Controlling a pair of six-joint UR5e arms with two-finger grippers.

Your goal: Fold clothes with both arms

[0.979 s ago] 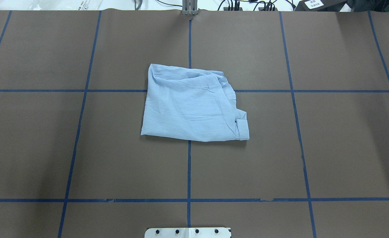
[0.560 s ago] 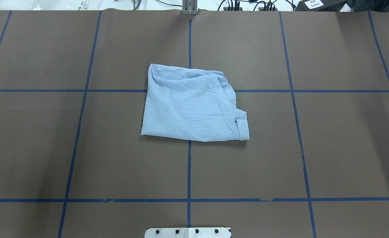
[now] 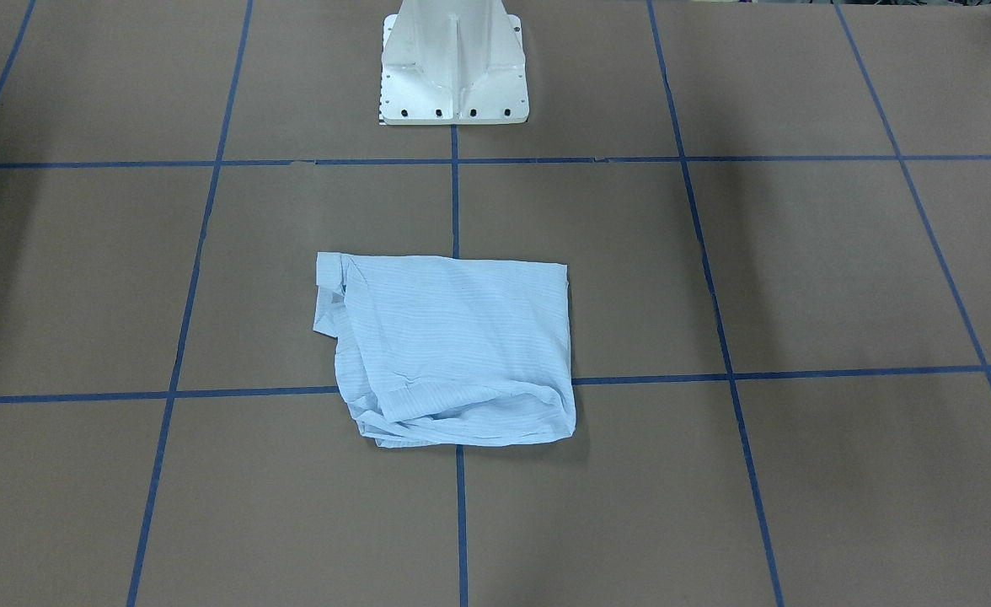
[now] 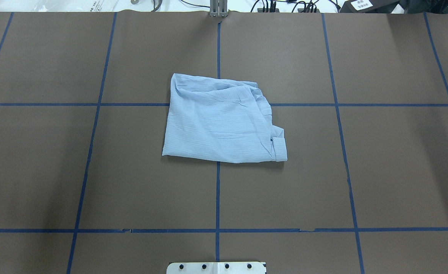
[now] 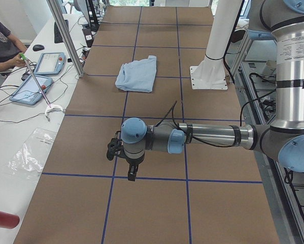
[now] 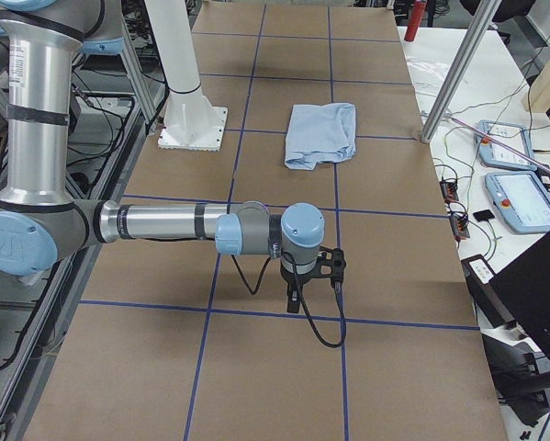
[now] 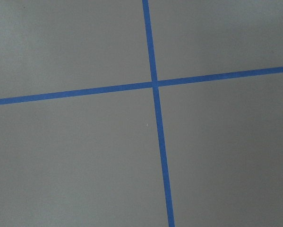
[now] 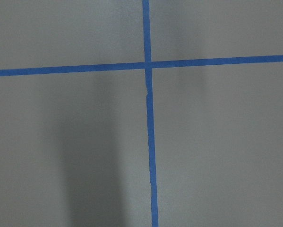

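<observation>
Find the shirt [image 4: 220, 121] flat on the table [image 4: 380, 171], folded into a rough square over the central crossing of the tape [image 4: 217, 190], a touch toward 12 o'clock of centre in the overhead view. Note a smooth top layer, bunched folds along the 12 and 3 o'clock edges, and a cuff [image 4: 279, 149] at the 4 o'clock corner. From the front, look at 6 o'clock from the pedestal [image 3: 453, 67] for the shirt [image 3: 453, 346], well apart from it, rumpled edge toward 6 o'clock. From the left end, find the left arm [image 5: 207, 136] stretched level over the table and the left gripper [image 5: 132, 177] pointing straight down above a tape line, at 6 o'clock from the shirt [image 5: 137, 73] and well apart from it. From the right end, much the same: right arm [image 6: 164, 223] level, right gripper [image 6: 295, 303] pointing down over a tape line, shirt [image 6: 320, 133] at 12 o'clock, well apart. Both grippers grip nothing, but cannot tell whether either stands wide or narrow: seen only small and side-on from the table ends. Under each wrist camera, just brown table and a tape crossing. At 10 o'clock in the left-end view, a seated person [image 5: 2, 46] beside two tablets [image 5: 50, 63].
</observation>
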